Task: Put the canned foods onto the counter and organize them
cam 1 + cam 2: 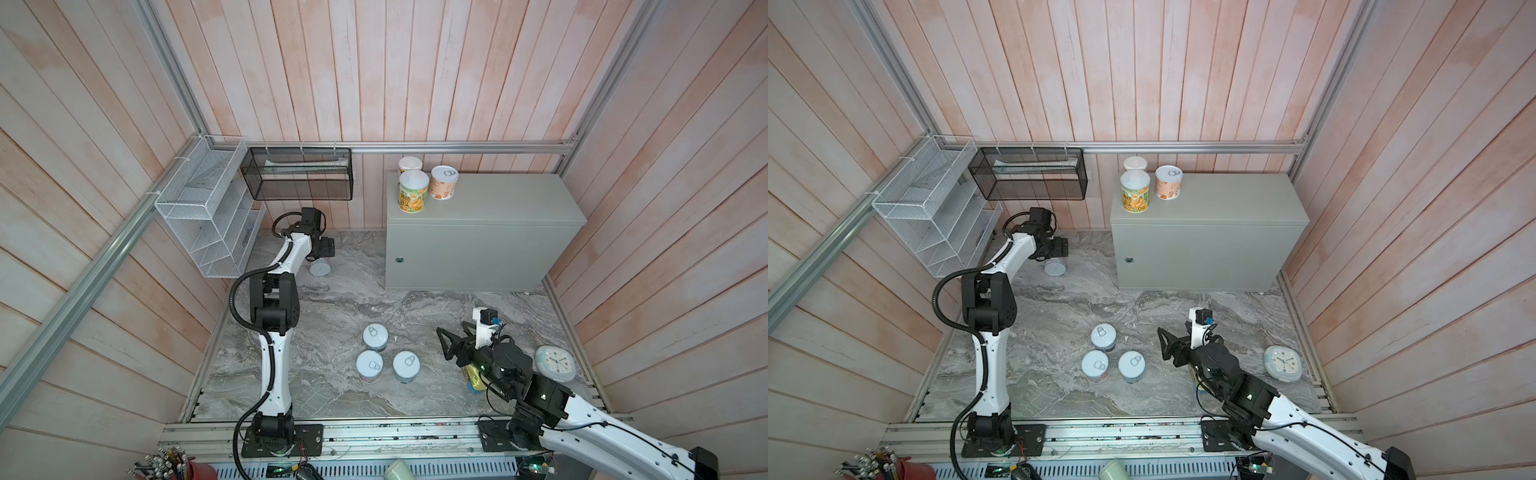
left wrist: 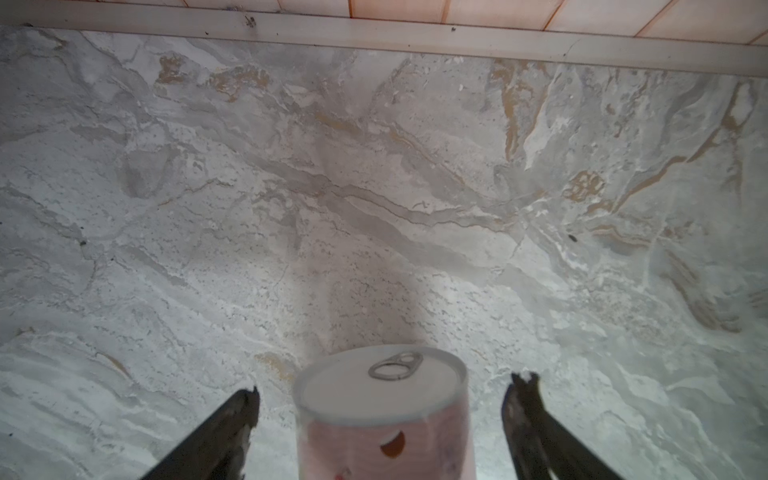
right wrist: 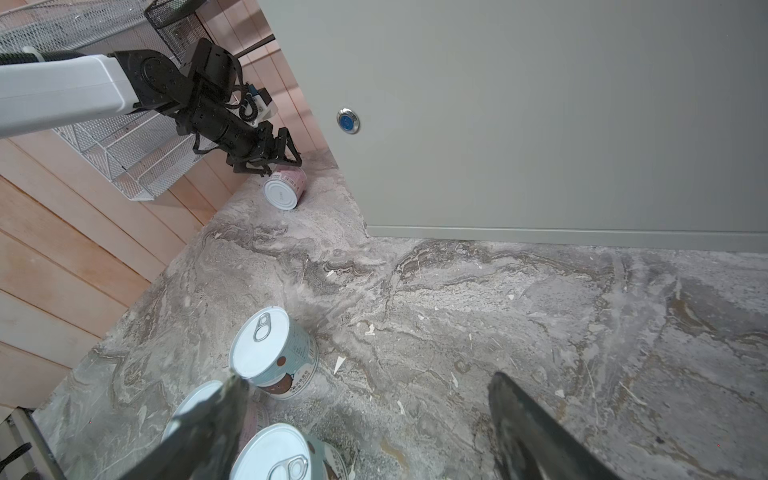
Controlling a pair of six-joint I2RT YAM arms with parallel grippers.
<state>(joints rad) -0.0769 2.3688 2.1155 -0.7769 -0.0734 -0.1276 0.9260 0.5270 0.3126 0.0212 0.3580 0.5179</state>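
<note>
A pink-labelled can (image 1: 320,268) (image 1: 1054,267) lies on its side on the marble floor at the back left. My left gripper (image 2: 388,384) (image 3: 278,160) is open, one finger on each side of this can (image 2: 384,415) (image 3: 286,188), with gaps showing. Two pale-blue pull-tab cans (image 1: 375,336) (image 1: 369,365) (image 1: 406,365) and a pink-labelled one stand at the front middle. My right gripper (image 1: 455,336) (image 3: 369,378) hangs open and empty just right of them. A flat gold tin (image 1: 473,378) shows under the right arm. The counter (image 1: 498,199) (image 3: 540,104) carries two yellow-green cans (image 1: 413,191) (image 1: 410,164) and an orange-labelled one (image 1: 444,182) at its back-left corner.
A round white clock (image 1: 555,363) lies at the front right by the wall. A white wire rack (image 1: 208,216) and a black mesh basket (image 1: 301,174) hang on the walls above the left gripper. The back wall's base runs close beyond the pink can.
</note>
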